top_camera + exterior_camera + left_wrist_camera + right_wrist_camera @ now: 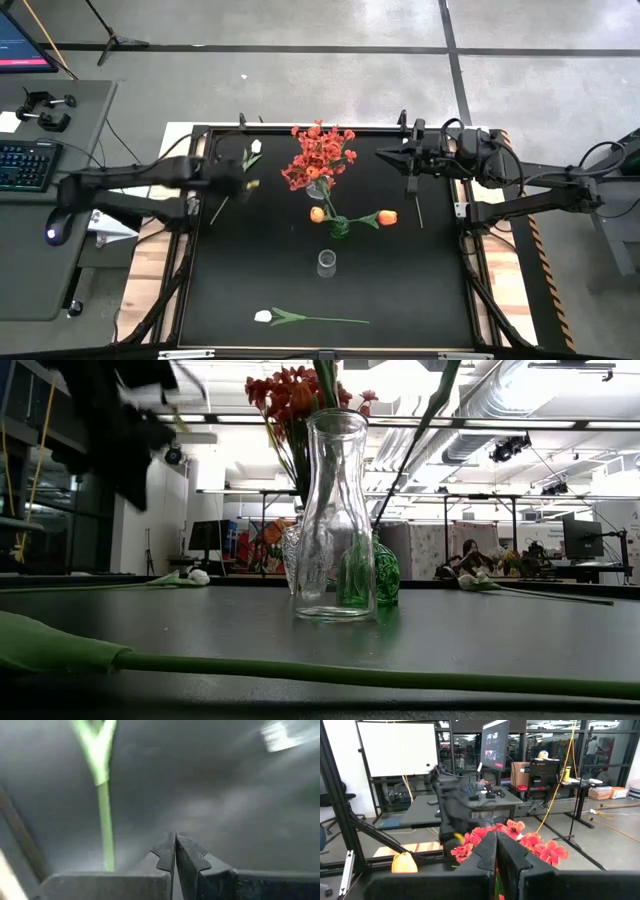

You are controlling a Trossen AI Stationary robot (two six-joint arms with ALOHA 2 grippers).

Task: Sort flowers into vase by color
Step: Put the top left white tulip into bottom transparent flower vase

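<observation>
Overhead, the left gripper [240,185] sits above the table's far-left part, just beside a white tulip [255,147] whose green stalk [105,827] runs past it. In the left wrist view its fingers [165,855] are pressed tip to tip with nothing between them, though the picture is smeared, so the stalk only seems to lie beside them and not in them.

The right gripper [385,155] hovers near the far-right edge, its fingers [487,852] likewise closed together and empty, pointing toward the red blossom sprays [318,157].

Those sprays stand in a clear vase [318,188] at mid-table. Just beside it a green vase [378,572] holds two orange tulips [387,216]. A third, empty glass vase [334,515] stands nearer the front. Another white tulip [263,316] lies flat by the front edge.
</observation>
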